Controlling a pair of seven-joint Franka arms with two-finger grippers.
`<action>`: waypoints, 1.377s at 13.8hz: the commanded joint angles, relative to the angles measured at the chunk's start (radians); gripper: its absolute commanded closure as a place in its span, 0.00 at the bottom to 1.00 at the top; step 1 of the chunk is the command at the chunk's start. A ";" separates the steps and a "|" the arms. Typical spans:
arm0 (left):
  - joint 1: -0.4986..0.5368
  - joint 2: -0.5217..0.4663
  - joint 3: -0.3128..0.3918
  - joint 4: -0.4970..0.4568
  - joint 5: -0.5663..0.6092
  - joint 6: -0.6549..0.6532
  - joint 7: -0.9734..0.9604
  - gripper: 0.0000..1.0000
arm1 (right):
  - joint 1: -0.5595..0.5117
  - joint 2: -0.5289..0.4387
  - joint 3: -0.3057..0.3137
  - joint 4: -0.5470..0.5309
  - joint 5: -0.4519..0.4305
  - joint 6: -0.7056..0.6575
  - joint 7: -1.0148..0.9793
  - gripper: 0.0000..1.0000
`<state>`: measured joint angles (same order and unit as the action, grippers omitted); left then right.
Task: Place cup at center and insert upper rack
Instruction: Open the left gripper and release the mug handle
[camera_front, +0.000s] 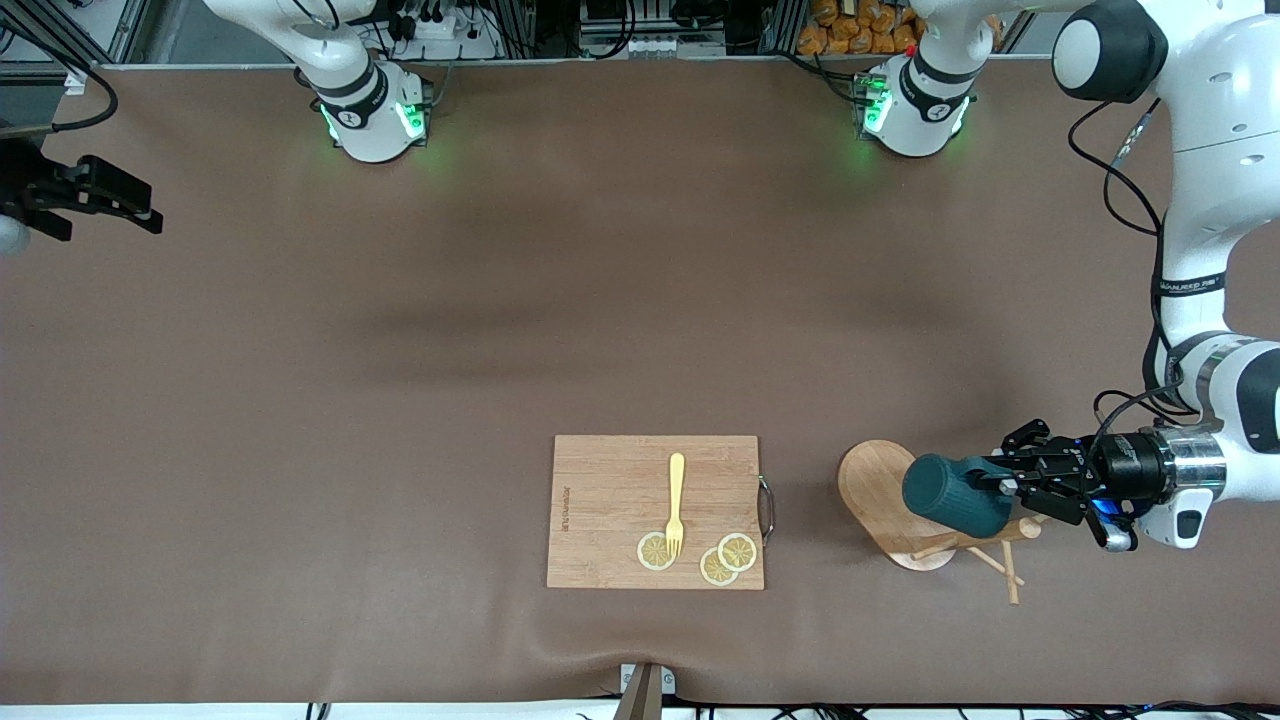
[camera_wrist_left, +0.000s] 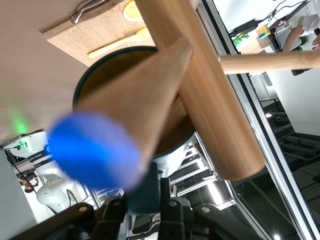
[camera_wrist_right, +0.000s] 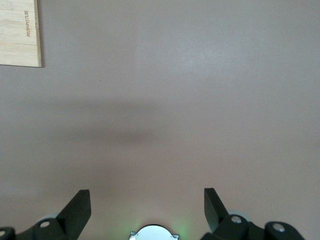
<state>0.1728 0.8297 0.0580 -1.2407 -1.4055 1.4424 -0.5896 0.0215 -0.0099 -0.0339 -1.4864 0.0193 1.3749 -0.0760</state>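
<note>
The cup (camera_front: 955, 495) is dark teal and lies sideways, well above the table, at the left arm's end. My left gripper (camera_front: 1005, 483) is shut on its handle. The upper rack (camera_front: 885, 500) stands upright by the cup, its oval base flat on the table and its pegs (camera_front: 1005, 570) sticking out from the post. In the left wrist view the cup's mouth (camera_wrist_left: 125, 65) faces the camera, the rack's post (camera_wrist_left: 210, 100) crosses in front of it, and the left gripper (camera_wrist_left: 152, 200) pinches the teal handle. My right gripper (camera_front: 140, 208) waits open and empty at the right arm's end; its wrist view (camera_wrist_right: 147, 200) shows bare table below it.
A rectangular wooden cutting board (camera_front: 610, 500) with a metal handle lies near the front camera at mid-table, beside the rack. It carries a yellow fork (camera_front: 676, 500) and three lemon slices (camera_front: 727, 558). The brown mat (camera_front: 600, 300) covers the table.
</note>
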 joint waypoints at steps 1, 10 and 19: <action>0.007 0.011 -0.003 0.003 -0.027 -0.019 0.016 0.73 | 0.011 0.002 -0.009 0.003 0.013 -0.007 0.016 0.00; 0.010 0.008 -0.004 0.009 -0.049 -0.019 0.001 0.00 | 0.011 0.002 -0.009 0.003 0.013 -0.005 0.016 0.00; 0.057 -0.092 -0.001 0.010 -0.040 -0.059 -0.018 0.00 | 0.012 0.005 -0.008 0.003 0.011 0.001 0.015 0.00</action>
<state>0.2147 0.7925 0.0559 -1.2108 -1.4357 1.4060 -0.5941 0.0219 -0.0058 -0.0339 -1.4867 0.0193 1.3755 -0.0760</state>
